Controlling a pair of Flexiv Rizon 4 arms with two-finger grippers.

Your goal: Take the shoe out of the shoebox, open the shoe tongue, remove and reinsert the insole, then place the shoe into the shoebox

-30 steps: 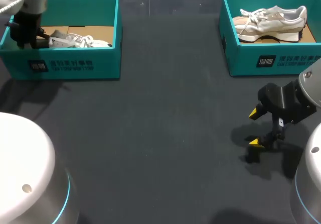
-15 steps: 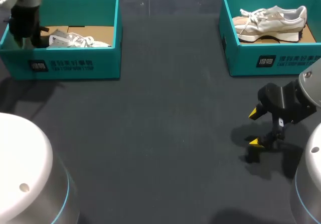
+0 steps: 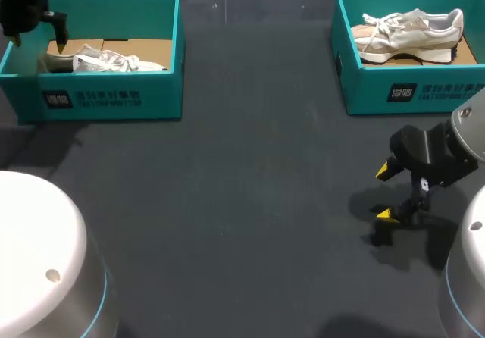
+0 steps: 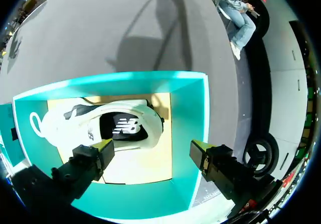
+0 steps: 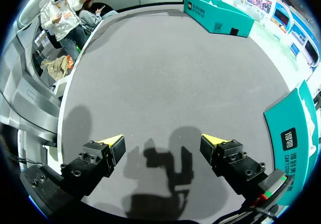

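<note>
You have 2 teal boxes at the far edge of the dark table (image 3: 250, 201), 1 on each side and well apart. Each is open and holds 1 pale shoe.

Your left gripper (image 3: 36, 42) hangs over the outer end of the left box (image 3: 114, 99). Its jaws are spread wide and hold nothing. In the left wrist view, the left gripper (image 4: 151, 146) looks straight down into the box. 1 finger (image 4: 103, 148) is above the shoe (image 4: 85, 126) beside its collar. The other finger (image 4: 200, 151) is above the box's end wall (image 4: 188, 113), or just outside it. The shoe lies flat on the cardboard floor, sole down. Its heel is toward the gripper and its toe points toward the middle of the table. A dark insole (image 4: 123, 128) shows through the opening.

Your right gripper (image 3: 386, 193) hovers low over bare table, in front of the right box (image 3: 409, 92) and apart from it. Its jaws are wide apart and empty. The right wrist view shows only the gripper's (image 5: 162, 139) shadow between the fingers. The right shoe (image 3: 409, 31) lies untouched in its box.

The task looks to be at the last step, placing the shoe into the box, and the left gripper has just let go of it. The next move likely calls for lifting the left gripper up and away from the box. It should leave the shoe in the box. The end wall is the hazard, since a finger could catch on it as the gripper draws away.
</note>
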